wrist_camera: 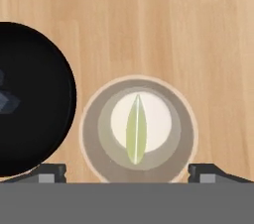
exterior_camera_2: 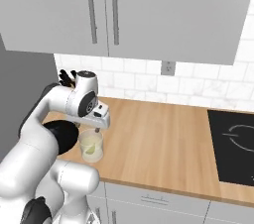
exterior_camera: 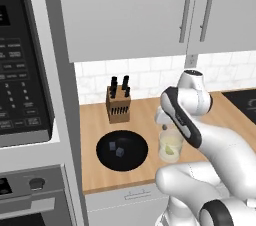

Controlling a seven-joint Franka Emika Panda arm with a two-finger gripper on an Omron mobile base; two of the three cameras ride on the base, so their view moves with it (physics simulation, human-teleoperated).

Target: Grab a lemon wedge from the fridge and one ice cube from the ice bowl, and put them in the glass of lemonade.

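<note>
gripper [wrist_camera: 127, 172] hanging wide open, empty, over the glass of lemonade [wrist_camera: 138, 131] | lemon wedge [wrist_camera: 136, 130] floating inside | next target: ice cubes [exterior_camera: 118, 149] sitting in ice bowl [exterior_camera: 136, 157] just beside the glass

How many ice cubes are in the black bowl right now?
2: both ice cubes lie side by side near the middle of the black bowl. Nothing seems hidden.
</note>
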